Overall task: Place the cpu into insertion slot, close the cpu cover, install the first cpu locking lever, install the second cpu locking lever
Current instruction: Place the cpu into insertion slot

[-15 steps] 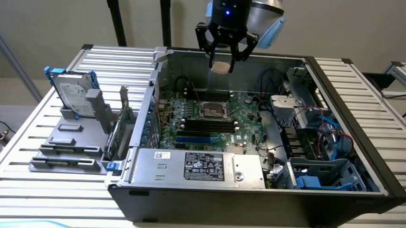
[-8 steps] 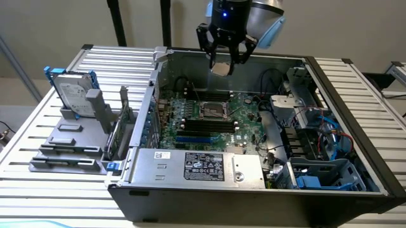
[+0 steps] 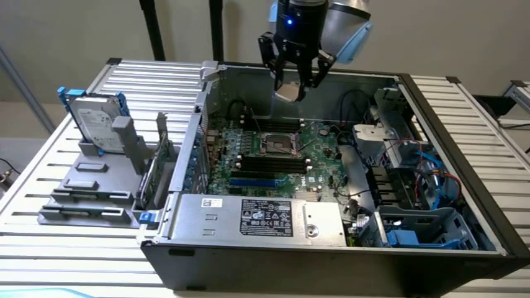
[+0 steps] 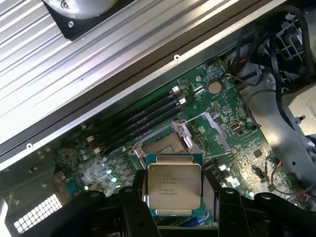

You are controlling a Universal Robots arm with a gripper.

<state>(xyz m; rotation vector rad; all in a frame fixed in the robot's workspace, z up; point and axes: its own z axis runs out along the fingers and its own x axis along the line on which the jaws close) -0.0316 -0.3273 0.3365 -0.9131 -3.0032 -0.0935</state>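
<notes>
My gripper [image 3: 295, 79] hangs above the open computer case, shut on the cpu [image 3: 289, 93], a flat square chip with a pale metal face. In the wrist view the cpu [image 4: 174, 186] sits between the two black fingers [image 4: 129, 203], its printed face toward the camera. The insertion slot [image 3: 279, 144] lies below on the green board, uncovered, with a dark centre [image 4: 163, 143]. The cpu cover [image 4: 184, 138] stands tilted up at the slot's edge. Two thin lever wires [image 4: 198, 116] stick out beside the slot.
Black memory slots [image 3: 269, 165] run beside the socket. A silver power supply [image 3: 257, 216] fills the case's front. Blue and red cables [image 3: 426, 171] and a drive cage crowd the exterior view's right. A hard drive [image 3: 93, 124] stands on a grey rack outside the case wall.
</notes>
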